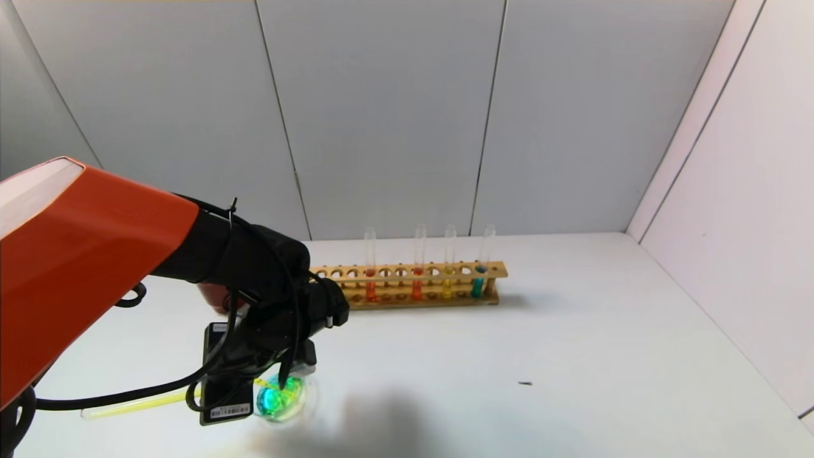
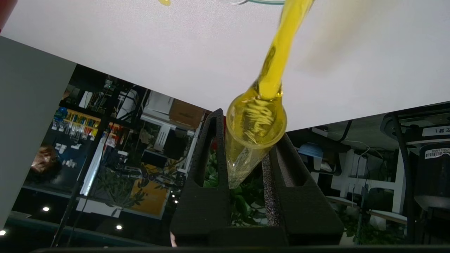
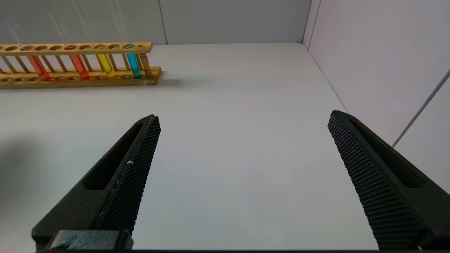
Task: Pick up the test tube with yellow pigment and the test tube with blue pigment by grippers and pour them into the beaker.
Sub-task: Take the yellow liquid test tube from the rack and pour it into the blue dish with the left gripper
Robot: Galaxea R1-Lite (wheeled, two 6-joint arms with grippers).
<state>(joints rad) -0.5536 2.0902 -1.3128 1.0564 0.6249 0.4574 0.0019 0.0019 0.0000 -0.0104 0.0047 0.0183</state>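
Over beaker: left gripper fingers clamped on tilted yellow tube; right gripper fingers wide apart.

White table: wooden test tube rack set toward the back; beaker of green liquid stood near the front edge; small dark speck seen right of the beaker.

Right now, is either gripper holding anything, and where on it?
Left gripper holds the yellow test tube near its open mouth, tipped over the beaker. Right gripper is open and holds nothing.
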